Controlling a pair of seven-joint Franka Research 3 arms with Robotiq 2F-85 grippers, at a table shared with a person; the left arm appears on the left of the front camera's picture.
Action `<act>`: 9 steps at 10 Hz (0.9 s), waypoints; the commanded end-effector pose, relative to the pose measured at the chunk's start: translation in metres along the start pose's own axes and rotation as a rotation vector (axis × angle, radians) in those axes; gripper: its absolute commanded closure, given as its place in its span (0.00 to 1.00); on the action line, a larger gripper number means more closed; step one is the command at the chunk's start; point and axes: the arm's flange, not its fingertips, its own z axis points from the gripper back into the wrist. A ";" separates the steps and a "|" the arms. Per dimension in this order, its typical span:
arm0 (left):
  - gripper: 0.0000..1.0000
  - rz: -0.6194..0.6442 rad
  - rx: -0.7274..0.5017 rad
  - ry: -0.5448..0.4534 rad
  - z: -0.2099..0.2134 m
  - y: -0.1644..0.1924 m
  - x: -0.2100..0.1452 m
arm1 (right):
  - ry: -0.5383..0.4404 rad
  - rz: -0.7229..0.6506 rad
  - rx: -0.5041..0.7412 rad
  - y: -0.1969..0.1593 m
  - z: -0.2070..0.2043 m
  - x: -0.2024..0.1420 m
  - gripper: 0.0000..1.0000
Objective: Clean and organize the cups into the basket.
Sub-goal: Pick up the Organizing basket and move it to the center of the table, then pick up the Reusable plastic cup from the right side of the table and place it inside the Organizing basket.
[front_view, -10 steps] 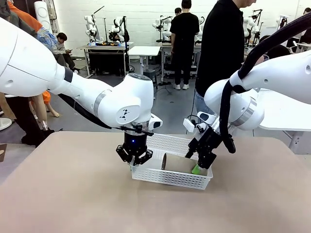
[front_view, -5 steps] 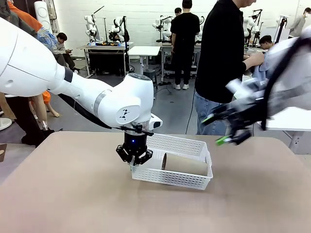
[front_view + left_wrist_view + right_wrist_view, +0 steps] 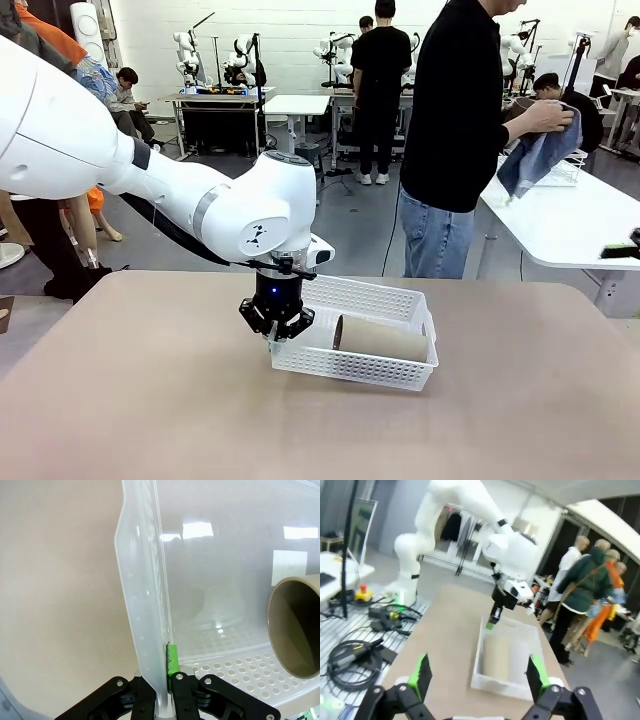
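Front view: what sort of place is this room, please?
Probably a robotics laboratory: a white robot arm at the near table, work tables behind it, and cables with a red stop button nearby.

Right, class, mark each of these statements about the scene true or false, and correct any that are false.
1. The left gripper is shut on an end wall of the basket. True.
2. The taupe cup stands upright in the basket. False: it lies on its side.
3. The right gripper holds a green cup. False: it is open and empty.
4. The person's hand holds a blue-grey cloth. True.
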 end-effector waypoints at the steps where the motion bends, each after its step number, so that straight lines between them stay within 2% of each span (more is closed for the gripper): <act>1: 1.00 -0.014 0.014 0.003 -0.004 -0.002 -0.002 | -0.012 -0.037 -0.044 -0.016 0.021 -0.029 0.00; 2: 1.00 -0.014 0.014 0.003 -0.004 -0.002 -0.002 | 0.009 -0.062 -0.071 -0.015 0.032 -0.035 0.00; 4: 1.00 -0.014 0.014 0.003 -0.004 -0.002 -0.002 | 0.161 -0.141 -0.119 -0.016 0.044 -0.046 0.00; 6: 1.00 -0.014 0.014 0.003 -0.004 -0.002 -0.002 | 0.232 -0.200 -0.159 -0.023 0.045 -0.054 0.00; 7: 1.00 -0.014 0.014 0.003 -0.004 -0.002 -0.002 | 0.308 -0.237 -0.229 -0.030 0.039 -0.053 0.00; 8: 1.00 -0.014 0.014 0.003 -0.004 -0.002 -0.002 | 0.195 -0.150 -0.151 -0.019 0.055 -0.059 0.00; 9: 1.00 -0.014 0.014 0.003 -0.004 -0.002 -0.002 | 0.195 -0.150 -0.151 -0.019 0.055 -0.059 0.00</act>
